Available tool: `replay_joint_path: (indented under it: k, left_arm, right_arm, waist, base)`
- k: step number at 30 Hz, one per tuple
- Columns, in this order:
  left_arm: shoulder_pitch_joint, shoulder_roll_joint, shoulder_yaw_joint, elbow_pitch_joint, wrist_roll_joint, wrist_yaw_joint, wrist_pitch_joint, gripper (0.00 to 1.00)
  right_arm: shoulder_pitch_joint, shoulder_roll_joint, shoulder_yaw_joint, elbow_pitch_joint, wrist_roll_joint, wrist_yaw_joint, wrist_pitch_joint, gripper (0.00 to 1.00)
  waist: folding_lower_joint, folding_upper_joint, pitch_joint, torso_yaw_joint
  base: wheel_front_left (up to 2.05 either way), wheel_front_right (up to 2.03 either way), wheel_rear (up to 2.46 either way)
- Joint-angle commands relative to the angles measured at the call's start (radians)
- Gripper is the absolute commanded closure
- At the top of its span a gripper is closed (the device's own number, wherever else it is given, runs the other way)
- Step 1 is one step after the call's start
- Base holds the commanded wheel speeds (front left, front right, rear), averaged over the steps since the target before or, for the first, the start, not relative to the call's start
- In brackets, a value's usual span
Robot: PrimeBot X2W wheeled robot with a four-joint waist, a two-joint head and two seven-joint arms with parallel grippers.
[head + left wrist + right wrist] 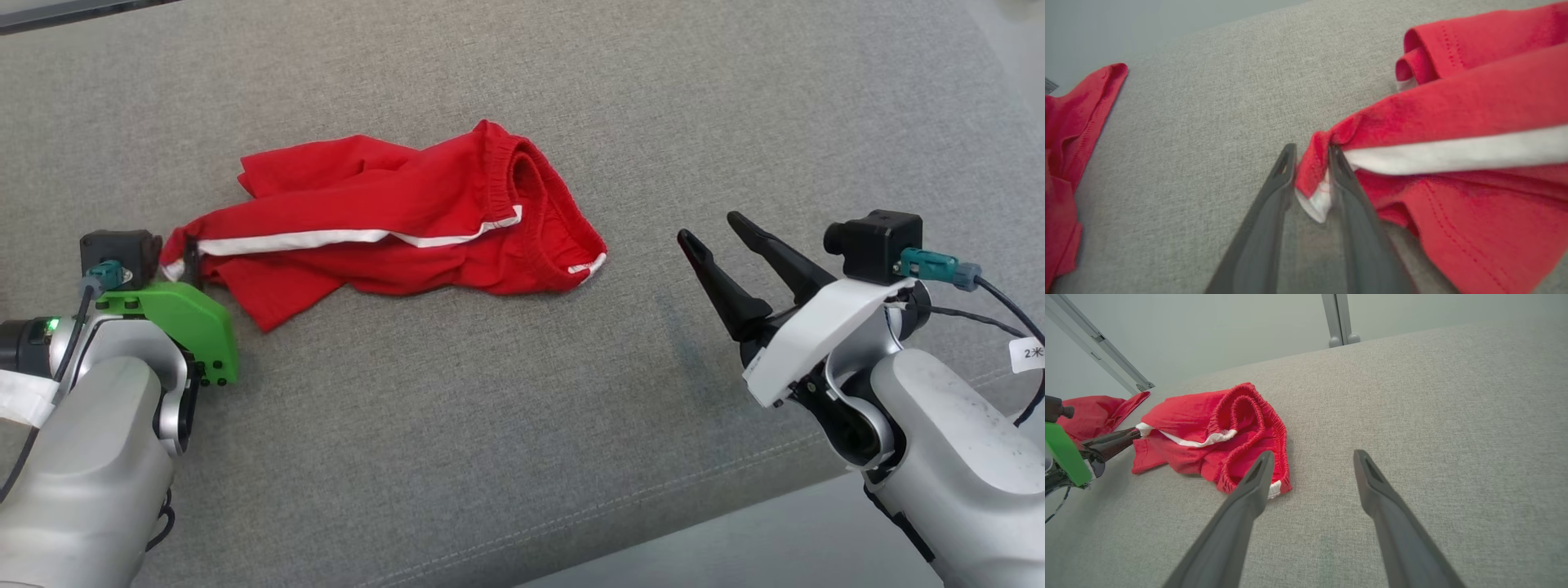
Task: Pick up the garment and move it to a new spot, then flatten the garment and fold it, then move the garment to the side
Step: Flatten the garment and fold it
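Early in the task, by the look of it: the shorts (392, 220) lay rumpled near the middle of the grey cushion (506, 425), not flat, not folded, not set aside. Whether the 1st move to a new spot was done, can't tell. Left gripper (1311, 149) was nearly closed, w/ a hem corner of one leg pinched btwn its fingers at the shorts' left end. Right gripper (709, 226) stood wide open & empty, near the waistband end but apart from it. Shorts: red, white side stripe, elastic waistband gaping at right, legs bunched and overlapping at left. Flattening, folding & the shift aside were prob. all left to do.
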Motion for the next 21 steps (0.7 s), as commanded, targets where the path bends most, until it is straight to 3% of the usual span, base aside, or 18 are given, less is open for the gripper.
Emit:
replay_joint_path:
  k: [1, 8, 14, 21]
  left_arm:
    - [-0.021, -0.001, 0.000, 0.009, 0.006, -0.002, -0.013, 0.00]
    - [-0.034, -0.024, -0.008, 0.016, 0.017, -0.010, -0.070, 0.00]
    - [0.047, -0.038, 0.000, -0.051, 0.002, -0.002, -0.110, 0.00]
    - [0.208, -0.027, 0.022, -0.242, 0.007, 0.060, -0.131, 0.00]
  right_arm:
    - [-0.013, -0.003, 0.002, 0.006, 0.004, 0.000, -0.009, 0.00]
    - [-0.001, -0.019, 0.003, 0.034, 0.015, 0.000, -0.034, 0.00]
    - [0.036, -0.040, -0.016, 0.055, 0.006, 0.000, -0.057, 0.00]
    - [0.086, -0.053, -0.043, 0.070, -0.014, 0.000, -0.058, 0.00]
  waist:
    - [-0.0001, -0.0001, 0.001, 0.007]
    - [-0.0001, -0.0001, -0.033, 0.051]
    - [-0.0001, -0.0001, -0.085, 0.099]
    - [-0.0001, -0.0001, -0.131, 0.147]
  base:
    - [0.00, 0.00, 0.00]
    - [0.00, 0.00, 0.00]
    - [0.00, 0.00, 0.00]
    - [0.00, 0.00, 0.00]
